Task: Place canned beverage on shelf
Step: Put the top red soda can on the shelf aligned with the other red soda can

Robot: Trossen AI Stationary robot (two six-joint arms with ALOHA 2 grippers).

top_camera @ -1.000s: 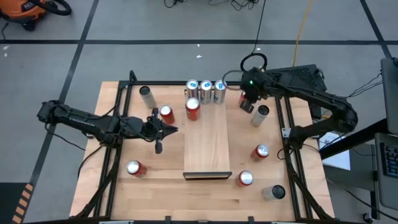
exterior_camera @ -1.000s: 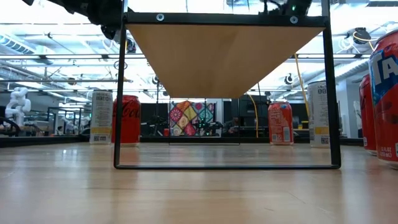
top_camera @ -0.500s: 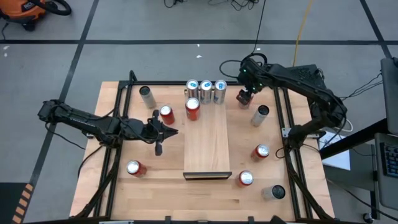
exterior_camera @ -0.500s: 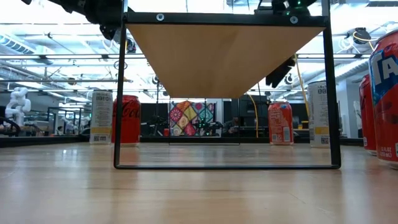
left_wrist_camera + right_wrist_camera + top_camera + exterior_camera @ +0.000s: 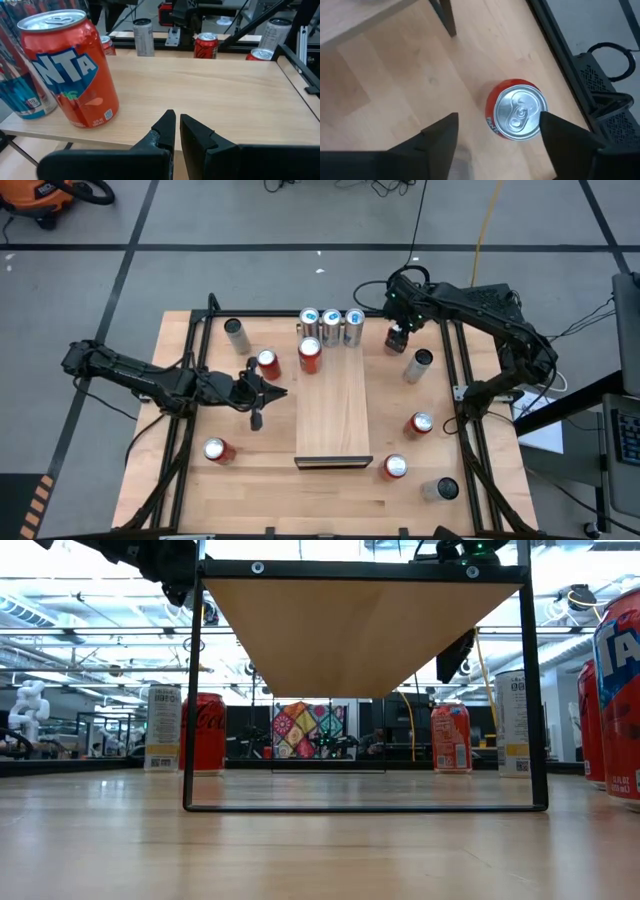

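Observation:
The shelf [image 5: 333,410] is a pale wood panel raised on a black frame. At its far end stand three silver-blue cans [image 5: 331,323] and a red Fanta can [image 5: 310,352]. My left gripper [image 5: 272,392] hovers shut, level, just off the shelf's left edge, its fingers [image 5: 170,127] aimed across the panel near the Fanta can [image 5: 70,70]. My right gripper [image 5: 398,335] points down over a red can [image 5: 517,115] that stands upright on the table at the far right. Its open fingers [image 5: 442,137] stand on either side of the can top and above it [image 5: 450,738], apart from it.
Loose cans stand around the shelf: silver [image 5: 236,335] and red [image 5: 267,362] at the left, red [image 5: 217,450] near left, silver [image 5: 420,365], red [image 5: 421,424], red [image 5: 396,468] and silver [image 5: 441,490] at the right. Black frame rails [image 5: 462,395] run along both table sides.
My right arm has swung and its gripper has come down over the red can at the far right; in the low view it now shows beside the shelf's right edge. My left gripper has kept still.

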